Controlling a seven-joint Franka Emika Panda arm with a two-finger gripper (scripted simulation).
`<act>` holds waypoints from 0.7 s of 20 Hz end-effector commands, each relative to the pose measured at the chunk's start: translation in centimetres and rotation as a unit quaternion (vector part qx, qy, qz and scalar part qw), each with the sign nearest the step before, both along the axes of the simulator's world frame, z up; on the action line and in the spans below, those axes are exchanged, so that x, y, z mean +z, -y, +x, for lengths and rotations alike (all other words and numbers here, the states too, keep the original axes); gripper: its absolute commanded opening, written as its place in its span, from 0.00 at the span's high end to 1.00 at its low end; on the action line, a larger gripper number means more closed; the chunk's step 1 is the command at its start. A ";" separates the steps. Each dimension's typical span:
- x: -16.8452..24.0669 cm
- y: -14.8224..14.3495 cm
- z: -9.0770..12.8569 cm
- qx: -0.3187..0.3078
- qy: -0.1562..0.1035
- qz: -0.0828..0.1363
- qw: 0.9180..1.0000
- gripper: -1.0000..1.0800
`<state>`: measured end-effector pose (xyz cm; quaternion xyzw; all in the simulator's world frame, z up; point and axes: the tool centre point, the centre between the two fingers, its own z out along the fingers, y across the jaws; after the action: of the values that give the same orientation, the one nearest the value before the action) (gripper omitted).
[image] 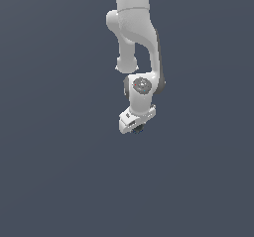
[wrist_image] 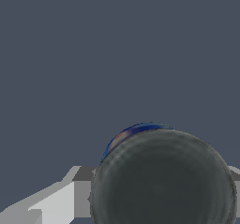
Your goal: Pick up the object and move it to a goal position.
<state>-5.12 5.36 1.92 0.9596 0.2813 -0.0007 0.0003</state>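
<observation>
In the wrist view, a white finger [wrist_image: 56, 202] lies against the side of the can [wrist_image: 161, 181], whose dark round top fills the space between the fingers. The gripper [image: 136, 127] grasps it; a dark bit shows beneath the white hand.

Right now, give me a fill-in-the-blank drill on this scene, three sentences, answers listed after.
1. In the wrist view, the can has a dark round top and a side band coloured ____.
2. In the exterior view, the can sits right at the tip of the white ____.
3. In the exterior view, the arm enters the picture from the ____ edge.

Missing words: blue; gripper; top
</observation>
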 end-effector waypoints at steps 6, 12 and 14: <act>2.9 -0.4 -0.5 0.000 0.001 0.000 1.000 1.00; 7.3 -1.0 -1.3 0.001 0.001 -0.001 1.000 1.00; 9.2 -1.2 -1.6 0.001 0.001 -0.001 1.000 1.00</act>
<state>-6.51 6.40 9.64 0.9595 0.2817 -0.0009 0.0008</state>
